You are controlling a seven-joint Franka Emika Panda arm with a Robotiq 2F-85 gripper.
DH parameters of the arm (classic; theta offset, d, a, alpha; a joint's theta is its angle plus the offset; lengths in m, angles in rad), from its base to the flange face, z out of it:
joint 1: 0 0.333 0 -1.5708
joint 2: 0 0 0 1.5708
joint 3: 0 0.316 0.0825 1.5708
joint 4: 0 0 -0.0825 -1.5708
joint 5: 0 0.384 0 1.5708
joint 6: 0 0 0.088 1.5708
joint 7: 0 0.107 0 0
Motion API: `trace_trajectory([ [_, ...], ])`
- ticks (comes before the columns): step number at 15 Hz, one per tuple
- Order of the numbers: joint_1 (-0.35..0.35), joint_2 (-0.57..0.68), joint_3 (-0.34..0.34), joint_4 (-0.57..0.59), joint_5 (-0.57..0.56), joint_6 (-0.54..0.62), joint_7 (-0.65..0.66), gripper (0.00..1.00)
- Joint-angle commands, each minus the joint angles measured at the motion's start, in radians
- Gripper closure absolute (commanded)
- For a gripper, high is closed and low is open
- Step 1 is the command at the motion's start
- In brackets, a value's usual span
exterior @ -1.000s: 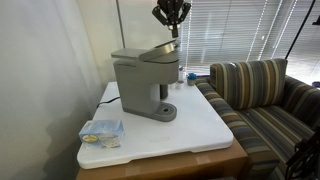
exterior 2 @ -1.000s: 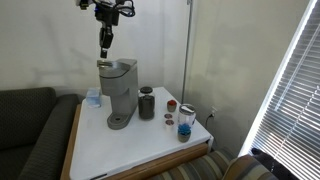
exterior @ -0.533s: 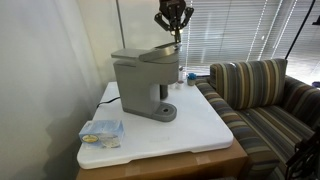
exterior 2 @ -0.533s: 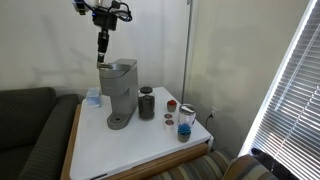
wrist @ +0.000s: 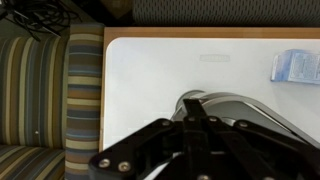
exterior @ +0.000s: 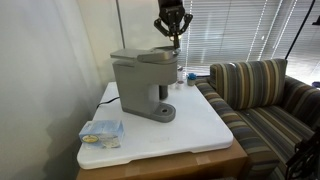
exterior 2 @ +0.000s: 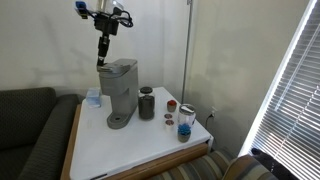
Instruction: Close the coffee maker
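Note:
The grey coffee maker (exterior: 140,82) stands on the white table (exterior: 190,135); it shows in both exterior views (exterior 2: 120,90). Its top lid lies nearly flat. My gripper (exterior: 173,40) hangs directly over the lid's end, fingers shut together and pointing down, the tips at or just above the lid (exterior 2: 100,62). In the wrist view the shut fingers (wrist: 197,102) overlap the machine's rounded grey top (wrist: 245,105). I cannot tell whether the tips touch the lid. Nothing is held.
A blue and white packet (exterior: 100,132) lies at a table corner and shows in the wrist view (wrist: 298,66). A dark canister (exterior 2: 147,102) and small jars (exterior 2: 185,122) stand beside the machine. A striped sofa (exterior: 260,100) and a dark sofa (exterior 2: 30,130) flank the table.
My gripper has come down a little towards the lid's end. The lid's raised end has sunk and now lies flatter.

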Motion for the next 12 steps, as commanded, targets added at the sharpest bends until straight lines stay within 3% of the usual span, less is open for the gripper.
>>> trace_trajectory([
  [1, -0.012, 0.115, 0.0, 0.035, 0.063, 0.047, -0.018, 1.0],
  [7, -0.036, 0.186, -0.001, 0.12, 0.136, -0.015, -0.02, 1.0],
  [12, -0.028, 0.125, -0.008, 0.099, 0.119, -0.028, -0.047, 1.0],
])
